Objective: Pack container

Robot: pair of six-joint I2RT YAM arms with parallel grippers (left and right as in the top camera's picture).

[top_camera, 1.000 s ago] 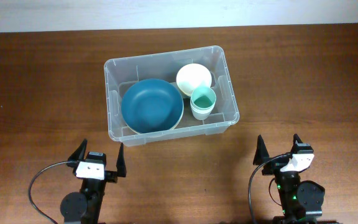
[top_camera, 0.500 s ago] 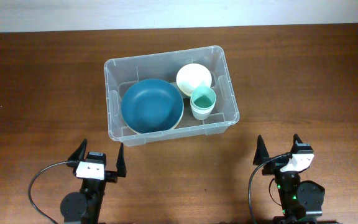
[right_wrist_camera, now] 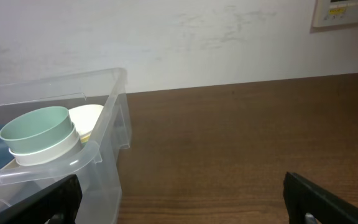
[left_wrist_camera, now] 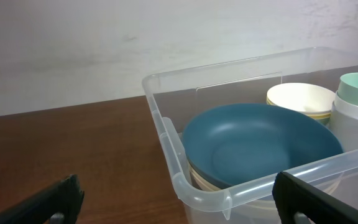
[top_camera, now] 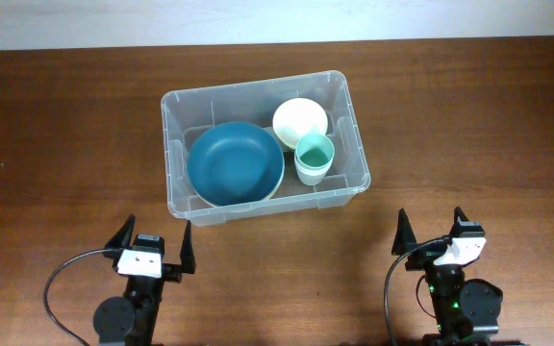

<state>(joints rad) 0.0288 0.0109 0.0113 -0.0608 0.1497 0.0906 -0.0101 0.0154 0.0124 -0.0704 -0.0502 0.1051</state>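
Note:
The clear plastic container (top_camera: 173, 154) stands on the wooden table at centre. Inside lie a dark blue plate (top_camera: 235, 162) on cream plates, a cream bowl (top_camera: 299, 119) and stacked cups with a mint green one on top (top_camera: 314, 154). The left wrist view shows the container's near corner (left_wrist_camera: 185, 186), the blue plate (left_wrist_camera: 260, 142) and the cream bowl (left_wrist_camera: 300, 98). The right wrist view shows the container's corner (right_wrist_camera: 98, 152) and the mint cup (right_wrist_camera: 35, 124). My left gripper (top_camera: 155, 248) and right gripper (top_camera: 429, 234) are open and empty, in front of the container.
A pale wall runs behind the table's far edge (top_camera: 277, 21). A white wall panel (right_wrist_camera: 347, 12) shows at the upper right of the right wrist view. Bare wood lies either side of the container.

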